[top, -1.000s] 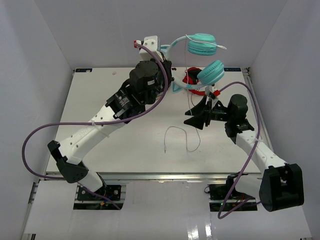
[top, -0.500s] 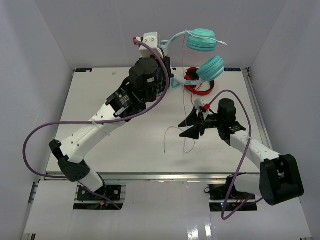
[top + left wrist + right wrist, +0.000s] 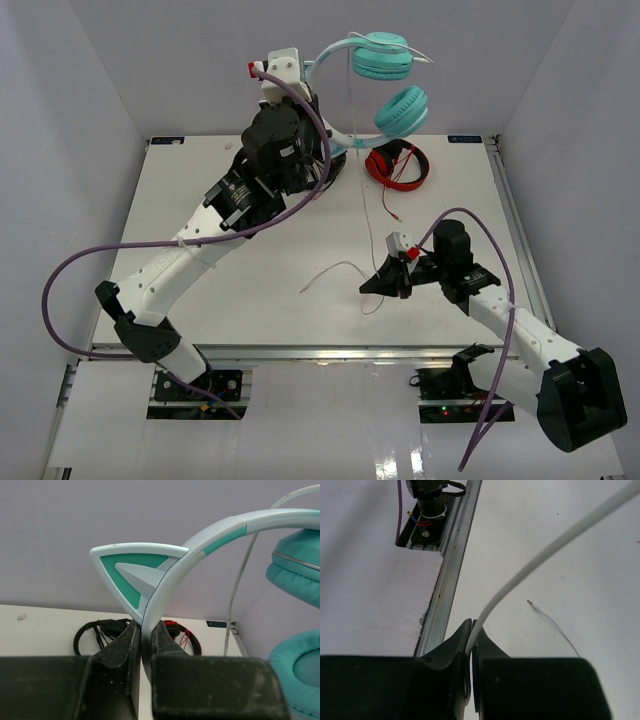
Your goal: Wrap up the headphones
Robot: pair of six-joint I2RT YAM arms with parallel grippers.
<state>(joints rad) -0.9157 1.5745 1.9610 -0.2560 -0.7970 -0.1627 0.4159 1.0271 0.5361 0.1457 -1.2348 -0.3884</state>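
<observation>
Left gripper [image 3: 145, 632] is clamping the headband [image 3: 210, 537] of the teal headphones [image 3: 383, 57] mid-air, right beside the cat ear [image 3: 131, 565]. The right wrist cam and the top cam are showing the right gripper [image 3: 471, 630] pinching the white cable [image 3: 545, 555] above the surface [image 3: 600, 590].

One teal headset [image 3: 382, 58], one red headset [image 3: 378, 163], one black headset [image 3: 86, 626].

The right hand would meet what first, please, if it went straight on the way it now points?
That's unclear: the right hand, shut on the white cable, points across the table, but depth is unclear, so what would come first can't be told.
</observation>
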